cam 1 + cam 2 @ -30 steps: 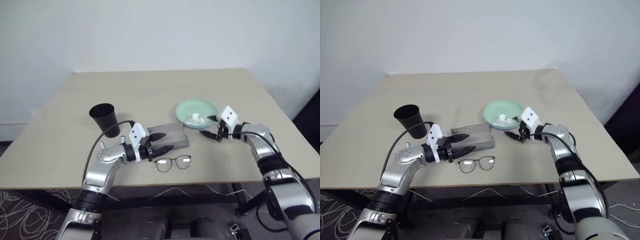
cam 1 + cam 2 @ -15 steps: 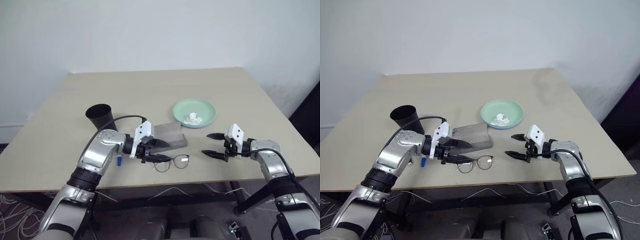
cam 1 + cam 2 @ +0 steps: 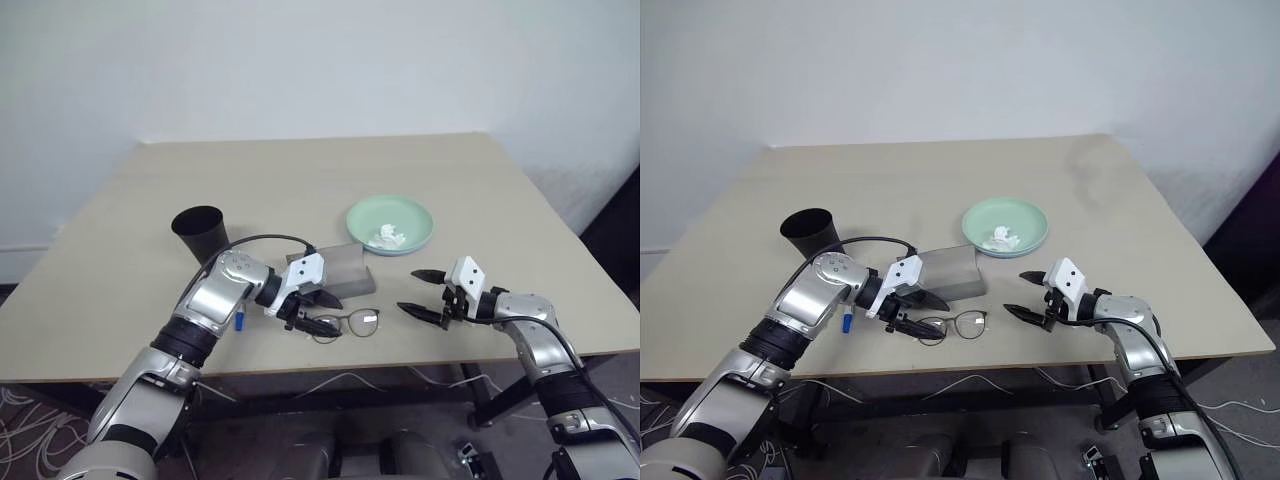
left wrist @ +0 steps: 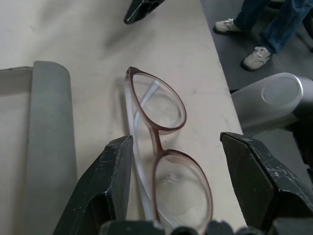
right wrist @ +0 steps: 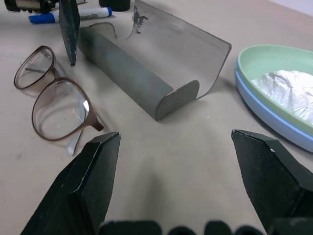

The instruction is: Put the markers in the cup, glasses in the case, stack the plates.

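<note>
The table (image 3: 120,240) holds everything. The plates (image 3: 391,222) sit stacked at the far right, mint green on light blue, with a white paper wad (image 3: 388,236) on top. The grey case (image 3: 340,272) lies open in the middle, the black cup (image 3: 203,232) to its far left, a blue marker (image 3: 240,320) near the left arm.

I'd say the glasses step is in hand. The left gripper (image 3: 318,315), fingers spread wide, straddles the glasses (image 3: 350,323) just near of the case; it needs to settle and close on the frame. The right gripper (image 3: 425,294), also wide and empty, waits apart, right of the glasses.
</note>
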You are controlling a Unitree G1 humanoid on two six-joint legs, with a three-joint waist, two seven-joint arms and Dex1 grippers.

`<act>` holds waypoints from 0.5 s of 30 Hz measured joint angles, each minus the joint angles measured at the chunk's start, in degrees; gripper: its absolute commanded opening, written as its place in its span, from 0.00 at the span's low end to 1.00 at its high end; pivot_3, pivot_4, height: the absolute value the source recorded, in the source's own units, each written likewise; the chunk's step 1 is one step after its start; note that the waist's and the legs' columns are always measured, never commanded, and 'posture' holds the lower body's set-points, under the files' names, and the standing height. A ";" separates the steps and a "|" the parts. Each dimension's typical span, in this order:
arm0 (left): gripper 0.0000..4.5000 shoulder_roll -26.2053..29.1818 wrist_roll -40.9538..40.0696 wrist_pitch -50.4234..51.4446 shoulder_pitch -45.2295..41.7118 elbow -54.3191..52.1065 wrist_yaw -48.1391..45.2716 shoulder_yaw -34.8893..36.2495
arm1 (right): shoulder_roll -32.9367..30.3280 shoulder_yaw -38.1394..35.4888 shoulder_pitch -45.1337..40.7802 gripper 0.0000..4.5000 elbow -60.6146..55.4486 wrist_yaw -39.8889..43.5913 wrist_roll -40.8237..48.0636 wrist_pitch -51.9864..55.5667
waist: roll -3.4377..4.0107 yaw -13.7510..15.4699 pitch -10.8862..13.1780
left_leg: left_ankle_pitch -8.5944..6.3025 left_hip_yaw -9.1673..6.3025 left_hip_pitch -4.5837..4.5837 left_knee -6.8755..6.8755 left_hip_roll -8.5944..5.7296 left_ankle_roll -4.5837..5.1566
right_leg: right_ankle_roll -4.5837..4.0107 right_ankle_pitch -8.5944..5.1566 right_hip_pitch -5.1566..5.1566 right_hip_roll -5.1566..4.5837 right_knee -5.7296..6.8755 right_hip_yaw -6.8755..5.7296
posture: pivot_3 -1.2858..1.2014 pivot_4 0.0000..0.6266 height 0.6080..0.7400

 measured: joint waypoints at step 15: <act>0.23 -4.78 6.43 -8.01 -4.41 10.17 -0.91 -1.70 | 1.90 0.38 4.67 0.88 -5.21 -5.35 0.02 1.09 | -0.06 0.00 -0.01 | 0.00 0.00 -0.01 0.08 0.00 0.00 | 0.12 0.07 0.01 0.02 0.03 -0.03 | 0.52 0.00 0.97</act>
